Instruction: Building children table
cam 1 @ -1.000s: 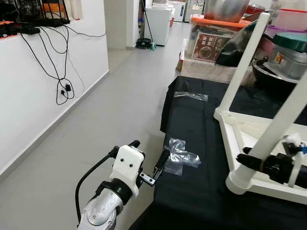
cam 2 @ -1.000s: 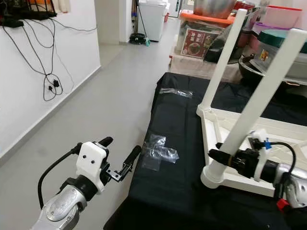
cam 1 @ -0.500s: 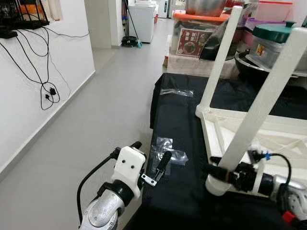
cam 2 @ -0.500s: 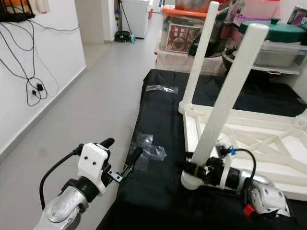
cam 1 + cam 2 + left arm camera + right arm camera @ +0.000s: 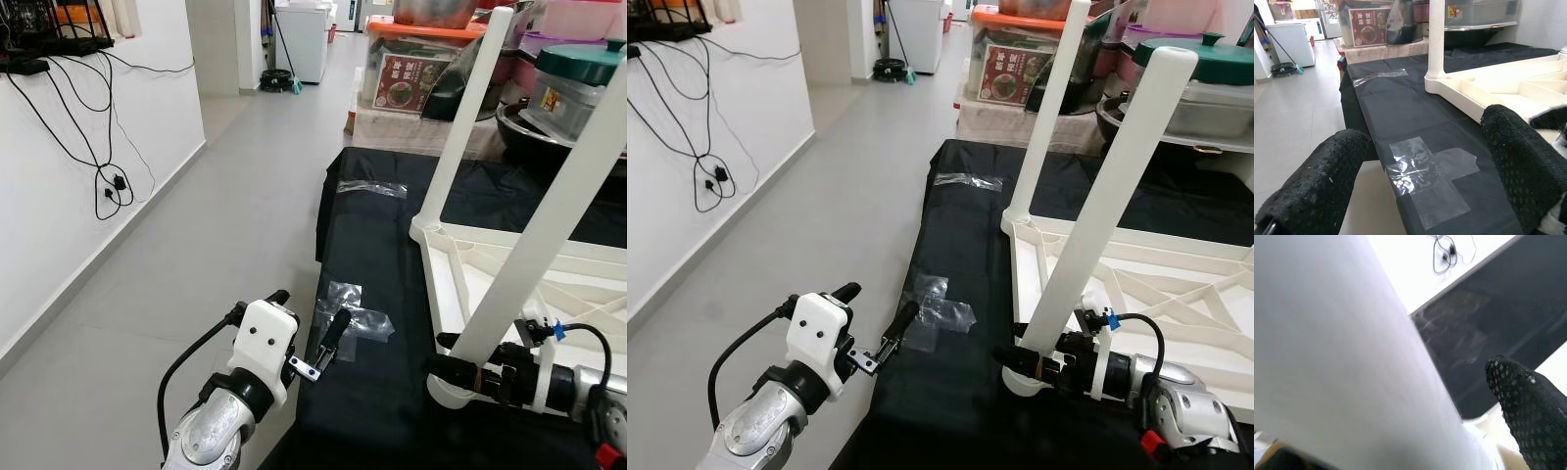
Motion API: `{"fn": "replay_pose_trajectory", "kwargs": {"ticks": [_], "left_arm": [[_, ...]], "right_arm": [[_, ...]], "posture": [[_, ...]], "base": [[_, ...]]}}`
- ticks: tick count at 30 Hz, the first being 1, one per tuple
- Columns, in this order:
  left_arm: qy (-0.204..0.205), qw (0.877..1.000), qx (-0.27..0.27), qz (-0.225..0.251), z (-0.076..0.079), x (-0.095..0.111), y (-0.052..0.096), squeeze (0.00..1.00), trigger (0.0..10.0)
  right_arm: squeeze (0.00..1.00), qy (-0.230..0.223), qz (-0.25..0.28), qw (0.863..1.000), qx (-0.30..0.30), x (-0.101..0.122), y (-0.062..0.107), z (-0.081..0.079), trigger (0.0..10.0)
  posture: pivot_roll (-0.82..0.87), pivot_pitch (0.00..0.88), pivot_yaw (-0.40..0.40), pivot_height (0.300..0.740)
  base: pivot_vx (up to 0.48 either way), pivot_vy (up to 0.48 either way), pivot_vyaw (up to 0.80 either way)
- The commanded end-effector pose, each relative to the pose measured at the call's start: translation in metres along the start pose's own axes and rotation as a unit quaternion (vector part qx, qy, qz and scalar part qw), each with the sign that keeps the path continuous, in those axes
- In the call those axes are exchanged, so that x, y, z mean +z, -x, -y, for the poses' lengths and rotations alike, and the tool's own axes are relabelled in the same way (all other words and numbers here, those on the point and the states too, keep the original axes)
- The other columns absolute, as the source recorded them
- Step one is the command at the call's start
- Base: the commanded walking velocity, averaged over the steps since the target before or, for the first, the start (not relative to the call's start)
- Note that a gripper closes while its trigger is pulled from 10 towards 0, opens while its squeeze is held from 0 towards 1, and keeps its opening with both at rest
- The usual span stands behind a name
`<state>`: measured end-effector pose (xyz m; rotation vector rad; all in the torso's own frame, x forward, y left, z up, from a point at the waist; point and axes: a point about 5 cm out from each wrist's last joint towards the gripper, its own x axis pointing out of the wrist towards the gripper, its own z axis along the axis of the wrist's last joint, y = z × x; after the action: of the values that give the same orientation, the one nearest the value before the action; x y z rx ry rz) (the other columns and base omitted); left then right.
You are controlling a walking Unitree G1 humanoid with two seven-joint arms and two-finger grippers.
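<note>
Kept the right gripper (image 5: pixel 456 370) around the near leg (image 5: pixel 534 235) just above its foot, black fingers open on either side of the white tube, the hand moved and turned since the earlier views. Saw the whole scene slide sideways between pictures, so put that down to the head turning rather than to any shift of the parts. Found the table frame (image 5: pixel 460 274) upside down on the black cloth (image 5: pixel 372 255), with the far leg (image 5: pixel 460 127) already standing upright in its corner and the near leg rising from the front corner. Could not tell from the right wrist view, blurred and crowded by the tube, whether the leg had seated fully in its socket. Held the left gripper (image 5: pixel 880 302) off the cloth's edge with fingers spread wide and nothing between them, aimed at a crumpled piece of clear plastic wrap (image 5: pixel 353 321) lying flat on the cloth, same as a moment before. Noted a second plastic strip (image 5: pixel 372 188) further back, well apart from the frame. Judged from the hand around the leg that the step in hand was fixing or tightening this second leg, with the right hand still moving. Judged the build roughly half done at best, with two corners yet to be fitted.
</note>
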<state>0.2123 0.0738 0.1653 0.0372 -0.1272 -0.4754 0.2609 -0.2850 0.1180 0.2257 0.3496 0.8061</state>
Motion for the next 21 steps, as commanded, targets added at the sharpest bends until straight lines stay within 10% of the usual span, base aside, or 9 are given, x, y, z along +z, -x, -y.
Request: {"fn": "replay_pose_trajectory", "kwargs": {"ticks": [1, 17, 21], "left_arm": [[-0.001, 1.000, 0.001, 0.000, -0.001, 0.000, 0.001, 0.00, 10.0], [-0.002, 1.000, 0.003, 0.001, -0.002, 0.001, 0.000, 0.00, 10.0], [-0.003, 1.000, 0.004, 0.001, -0.003, 0.000, -0.001, 0.00, 10.0]], "right_arm": [[0.00, 0.015, 0.019, 0.999, -0.034, 0.006, 0.002, 0.006, 10.0], [0.00, -0.002, 0.124, 0.992, 0.039, 0.040, -0.010, -0.006, 10.0], [0.00, 0.006, 0.218, 0.975, 0.040, 0.073, 0.002, -0.003, 10.0]], "posture": [[0.08, 0.003, -0.057, 0.740], [0.08, 0.010, -0.056, 0.740], [0.07, 0.010, -0.052, 0.740]], "base": [[0.000, 0.000, 0.00], [0.000, 0.000, 0.00], [0.000, 0.000, 0.00]]}}
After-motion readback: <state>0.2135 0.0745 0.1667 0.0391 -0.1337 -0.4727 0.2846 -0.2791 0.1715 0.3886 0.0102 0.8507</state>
